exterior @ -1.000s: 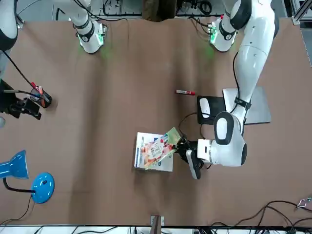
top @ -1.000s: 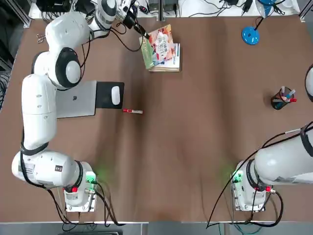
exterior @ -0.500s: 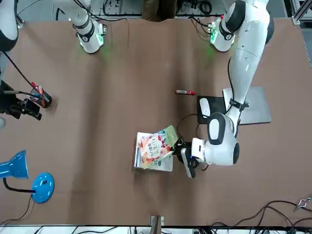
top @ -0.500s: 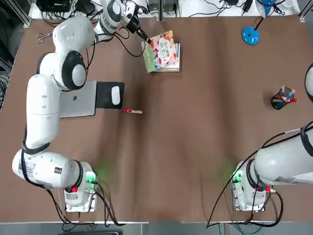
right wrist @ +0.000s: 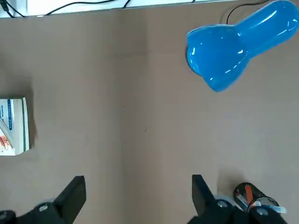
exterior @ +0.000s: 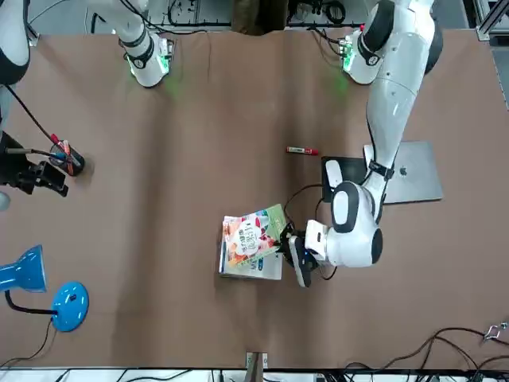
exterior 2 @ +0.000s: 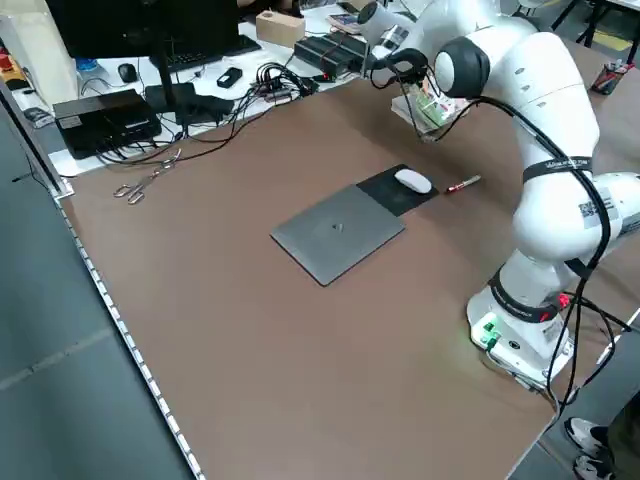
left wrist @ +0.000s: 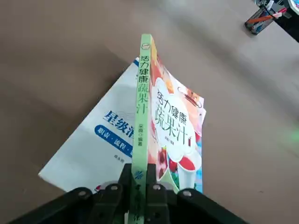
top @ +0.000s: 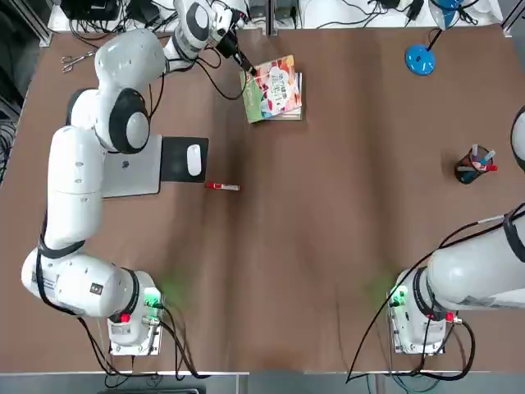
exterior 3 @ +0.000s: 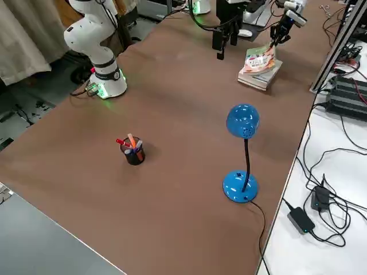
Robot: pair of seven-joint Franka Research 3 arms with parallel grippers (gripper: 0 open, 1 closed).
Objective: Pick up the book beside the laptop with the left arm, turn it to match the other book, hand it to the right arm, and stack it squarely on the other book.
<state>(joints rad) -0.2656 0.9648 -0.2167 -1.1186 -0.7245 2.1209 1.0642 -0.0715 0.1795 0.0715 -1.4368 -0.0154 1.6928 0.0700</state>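
Note:
The book (top: 276,85), peach-orange with a green spine, hangs tilted over the other book (top: 292,114), a white one with blue text (left wrist: 99,148), at the table's far side. My left gripper (top: 240,61) is shut on the raised end of the green spine (left wrist: 142,112); the far end leans down over the white cover. In the front view the book (exterior: 253,237) covers most of the other book (exterior: 251,270). The laptop (top: 127,168) lies flat near the left arm. My right gripper (right wrist: 138,186) hovers open and holds nothing at the robot's right side of the table.
A black mouse pad (top: 175,169) with a white mouse (top: 194,158) lies beside the laptop, and a red marker (top: 222,186) just beyond it. A pen cup (top: 473,167) and a blue desk lamp (top: 420,57) stand on the robot's right side. Cables run along the far edge.
The left gripper has shifted slightly toward the white book and the colourful book has tipped lower over it, covering more of it. The right arm has not moved.

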